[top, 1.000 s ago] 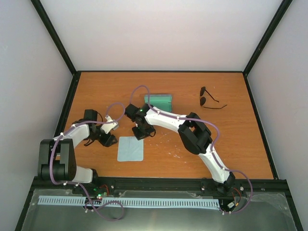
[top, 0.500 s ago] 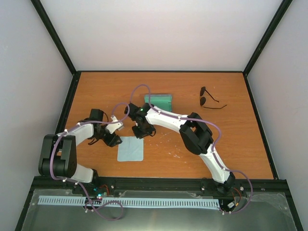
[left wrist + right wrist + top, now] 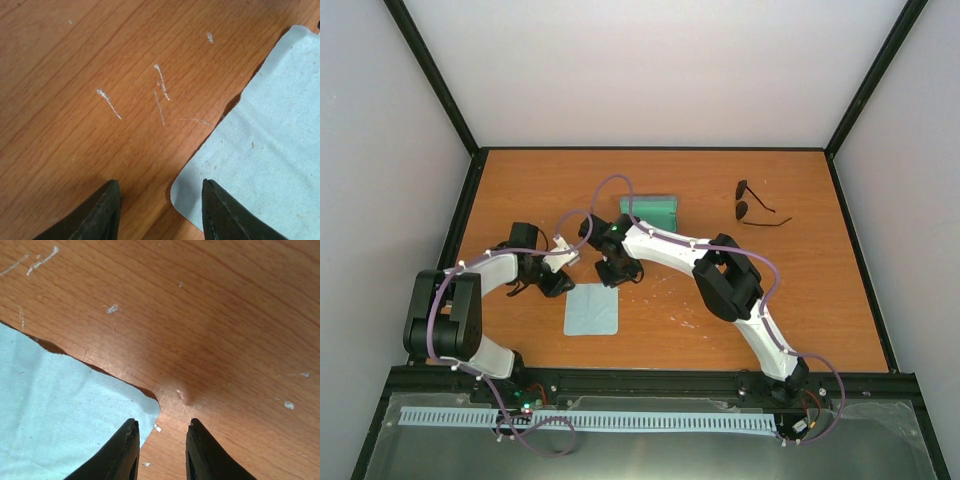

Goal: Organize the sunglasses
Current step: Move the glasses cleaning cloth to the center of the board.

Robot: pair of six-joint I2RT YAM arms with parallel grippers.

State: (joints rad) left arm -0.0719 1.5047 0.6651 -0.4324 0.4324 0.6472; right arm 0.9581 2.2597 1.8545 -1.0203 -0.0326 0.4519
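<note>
The sunglasses (image 3: 756, 205) lie open on the table at the back right, far from both arms. The light-blue cloth (image 3: 592, 309) lies flat at the front middle. My left gripper (image 3: 560, 284) is open and empty, low at the cloth's far left corner (image 3: 182, 196), its jaws straddling that corner. My right gripper (image 3: 613, 281) is open and empty, low at the cloth's far right corner (image 3: 150, 407), one finger over the cloth, the other over bare wood. The case (image 3: 649, 212), green inside showing, sits behind the right gripper.
The wooden table (image 3: 820, 300) is walled at the back and both sides. White scratches mark the wood (image 3: 160, 90) near the left gripper. The right arm (image 3: 725, 280) stretches across the middle of the table.
My left gripper has moved right and slightly toward the table's back, to the cloth's far left corner. The right gripper has barely shifted at the far right corner. The cloth, case and sunglasses have not moved.
</note>
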